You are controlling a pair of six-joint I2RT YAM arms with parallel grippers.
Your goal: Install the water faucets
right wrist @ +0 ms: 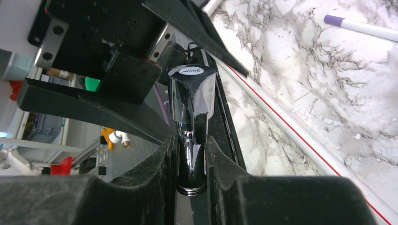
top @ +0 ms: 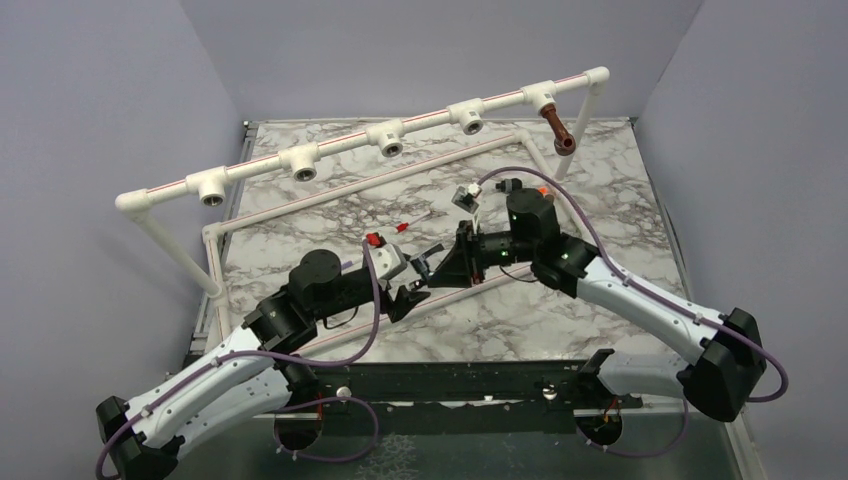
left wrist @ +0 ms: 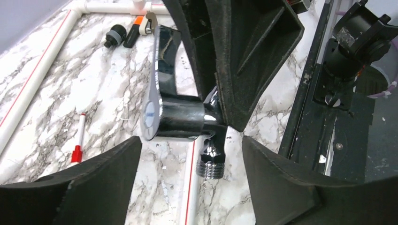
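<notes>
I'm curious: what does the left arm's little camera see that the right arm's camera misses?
Only the left wrist view: the threaded end of the chrome faucet, a red-tipped stick lying on the marble table, and the left gripper open, its fingers standing either side of the faucet. Only the right wrist view: a purple-tipped stick, and the right gripper seen from its own side, pinched shut on the faucet. Both: the chrome faucet itself and the marble table beneath it.
</notes>
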